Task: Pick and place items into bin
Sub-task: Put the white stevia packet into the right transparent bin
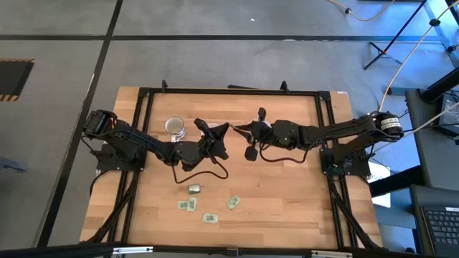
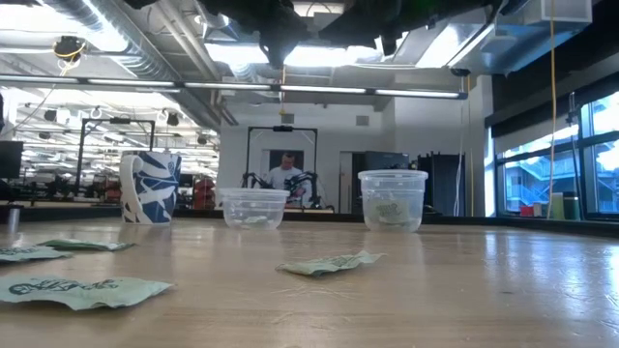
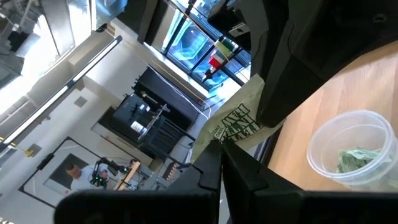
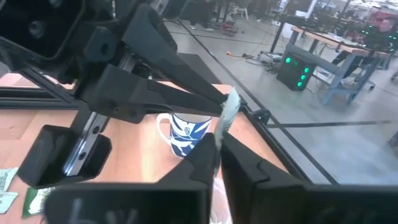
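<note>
Five loose packets (image 1: 193, 188) lie on the wooden table (image 1: 287, 208) near its front edge. They are small, flat, pale green and white, and a bit crinkled. Behind them, from left to right, stand one blue-and-white mug (image 2: 149, 188) and two clear tubs (image 2: 254, 207). Above the table's middle, the left gripper (image 3: 239, 134) and the right gripper (image 4: 219, 132) both pinch one more packet between them.

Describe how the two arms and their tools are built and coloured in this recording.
Both the left arm and the right arm are dark, near-black, jointed links, each bolted near a side edge of the wooden table. Thin black cables loop off each forearm. The right arm's base joint carries a pale round end cap. The left tool and right tool have flat, angular matte-black fingers. No markings are readable.
</note>
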{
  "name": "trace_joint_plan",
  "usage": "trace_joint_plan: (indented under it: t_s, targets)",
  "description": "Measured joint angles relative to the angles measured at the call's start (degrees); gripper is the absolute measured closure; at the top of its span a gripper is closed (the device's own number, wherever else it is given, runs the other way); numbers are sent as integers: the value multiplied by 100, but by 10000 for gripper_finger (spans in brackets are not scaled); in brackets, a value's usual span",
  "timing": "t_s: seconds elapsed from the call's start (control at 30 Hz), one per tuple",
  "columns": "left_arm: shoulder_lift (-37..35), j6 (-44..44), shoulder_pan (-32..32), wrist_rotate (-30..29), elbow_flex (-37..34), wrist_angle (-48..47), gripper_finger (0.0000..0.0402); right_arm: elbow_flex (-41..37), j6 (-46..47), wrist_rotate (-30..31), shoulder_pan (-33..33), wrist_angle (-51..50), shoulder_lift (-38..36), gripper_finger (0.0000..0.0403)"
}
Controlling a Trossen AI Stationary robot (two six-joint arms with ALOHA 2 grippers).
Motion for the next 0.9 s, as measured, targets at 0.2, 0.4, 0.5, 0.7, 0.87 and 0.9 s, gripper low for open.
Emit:
trace_joint_plan:
  t_s: [0.2, 0.4, 0.5, 0.7, 0.87, 0.9]
  targets:
    - [0, 226, -1, -2, 0, -20, 390, 0, 11, -45, 0, -5, 0, 388]
    - [0, 307, 1, 9, 0, -48, 345, 0, 15, -45, 0, -33, 0, 397]
    - [0, 246, -1, 20, 0, -48, 319, 0, 15, -45, 0, -43, 0, 397]
    - [0, 156, -87, -114, 0, -46, 278, 0, 11, -21, 0, -182, -4, 397]
    - [0, -137, -284, -459, 0, -97, 263, 0, -114, 243, -24, -378, -9, 398]
    - [0, -217, -317, -562, 0, -163, 263, 0, -118, 349, -24, -478, -9, 398]
